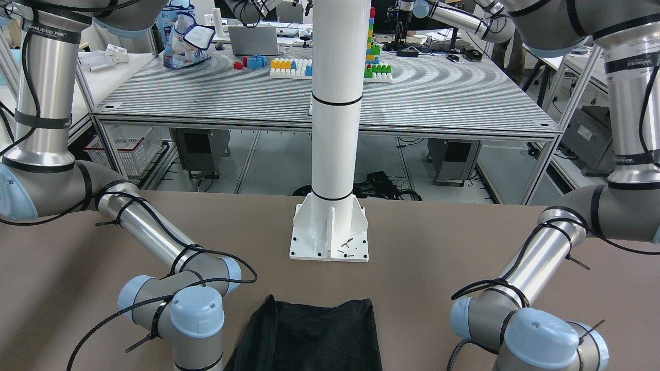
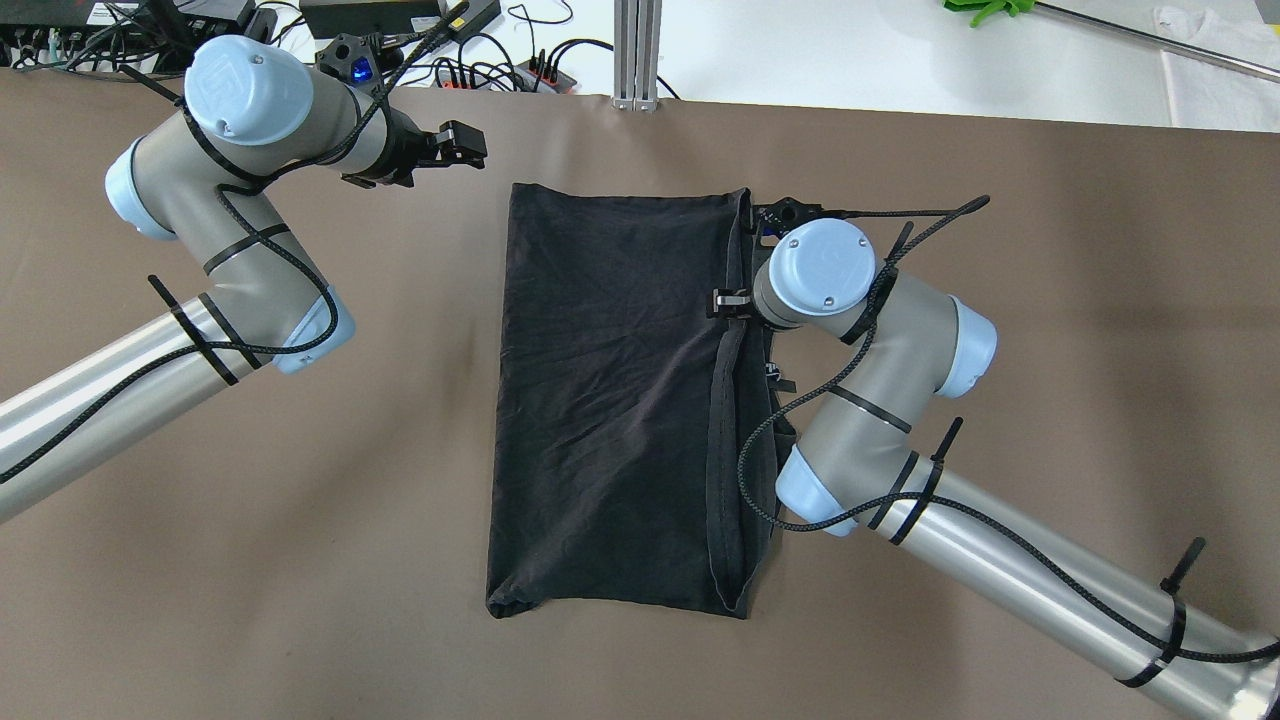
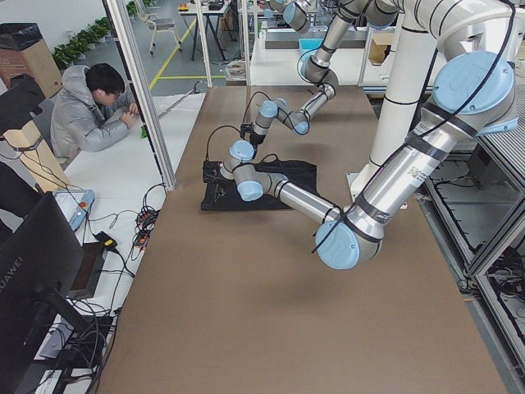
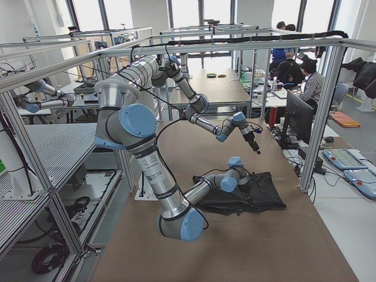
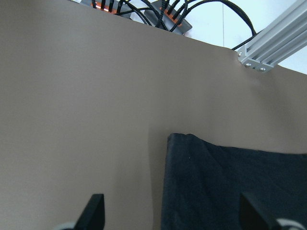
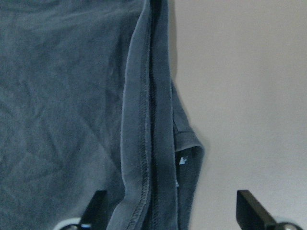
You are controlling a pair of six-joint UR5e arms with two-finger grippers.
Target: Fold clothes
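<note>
The left hand [image 5: 172,211] is hanging wide open, empty, beside a corner of the garment [image 2: 610,400]; the right hand [image 6: 170,208] is hanging wide open over its hem.

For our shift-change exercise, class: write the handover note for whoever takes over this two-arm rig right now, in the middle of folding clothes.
Left gripper: open and empty, over the bare table, just off the far left corner of the black garment.
Right gripper: open, holding nothing, over the stacked hems along the garment's right edge; I cannot tell if it touches them.
Done: the garment lies flat as a tidy rectangle, apparently folded at least once.
Left: probably another fold; neither gripper has a grip yet.
</note>
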